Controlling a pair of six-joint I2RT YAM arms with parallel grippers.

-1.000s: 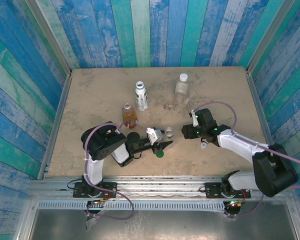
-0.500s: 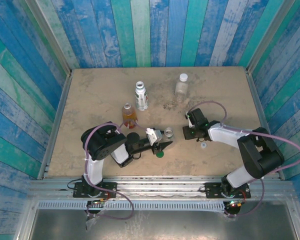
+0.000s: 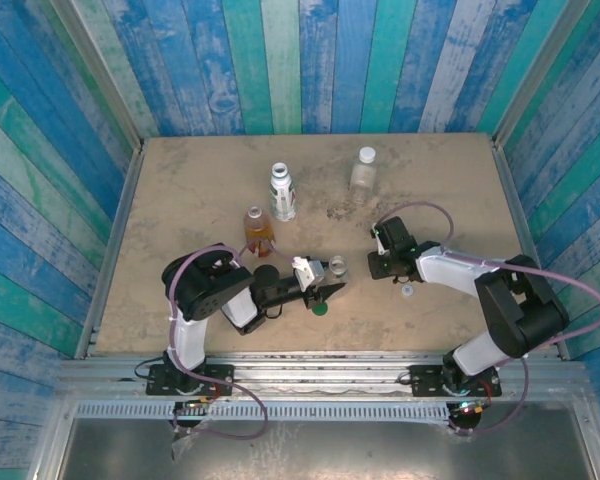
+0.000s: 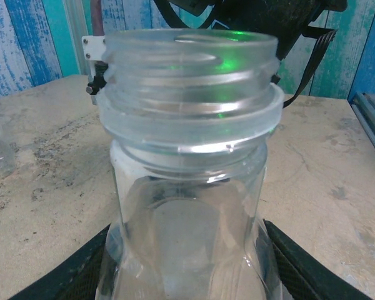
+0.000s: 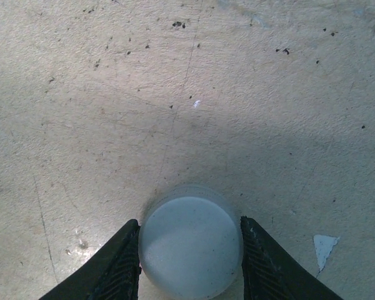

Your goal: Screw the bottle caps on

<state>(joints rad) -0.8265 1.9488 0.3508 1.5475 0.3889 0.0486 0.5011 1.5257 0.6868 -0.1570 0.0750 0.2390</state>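
Coming down from its slightly higher pose of a second ago, the right arm (image 3: 450, 272) now has its wrist a little further toward 9 o'clock, while the left arm (image 3: 210, 285) and every bottle stay where they were. In the right wrist view the right fingers (image 5: 125, 269) stand part-way open and press against both sides of a pale cap (image 5: 190, 247), which lies flat on the sandy surface (image 5: 175, 94). In the left wrist view the left fingers (image 4: 75, 281) are spread about half-way and grip the lower body of the small clear bottle (image 4: 190, 187), which stands upright with its threaded mouth bare. From above, that bottle sits just toward 6 o'clock of the surface's middle, with the dark green cap (image 3: 320, 308) lying loose at its 7 o'clock, near the left fingers. A white cap (image 3: 408, 291) lies on the surface at 7 o'clock of the right wrist, just beside the arm. The amber bottle (image 3: 257, 230) stands at 10 o'clock of the held bottle, the white-labelled bottle (image 3: 282, 192) just beyond it at its 1 o'clock, and the larger clear bottle (image 3: 363, 172) stands well apart, toward 1 o'clock of the surface.
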